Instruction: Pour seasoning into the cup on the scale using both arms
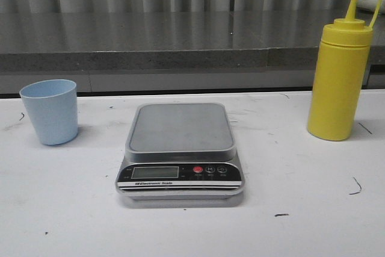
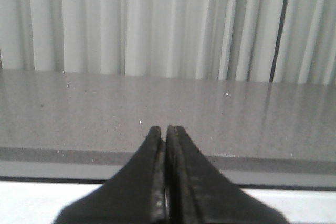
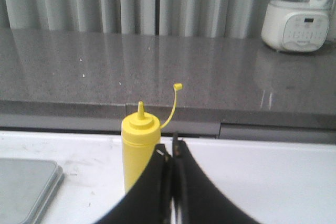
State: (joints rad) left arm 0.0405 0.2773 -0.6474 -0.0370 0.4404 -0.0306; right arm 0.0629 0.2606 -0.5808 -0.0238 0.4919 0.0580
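Note:
The silver-grey scale sits mid-table with a bare steel platform and black front panel. The pale blue cup stands upright on the table to its left. The yellow seasoning bottle stands upright at the right, its small cap hanging off on a strap. Neither gripper shows in the front view. My left gripper is shut and empty, facing the grey counter. My right gripper is shut and empty; the bottle stands just beyond it, partly hidden by its fingers, and a corner of the scale shows there too.
A raised grey counter runs along the back of the white table, with corrugated wall behind. A white blender base stands on the counter at the far right.

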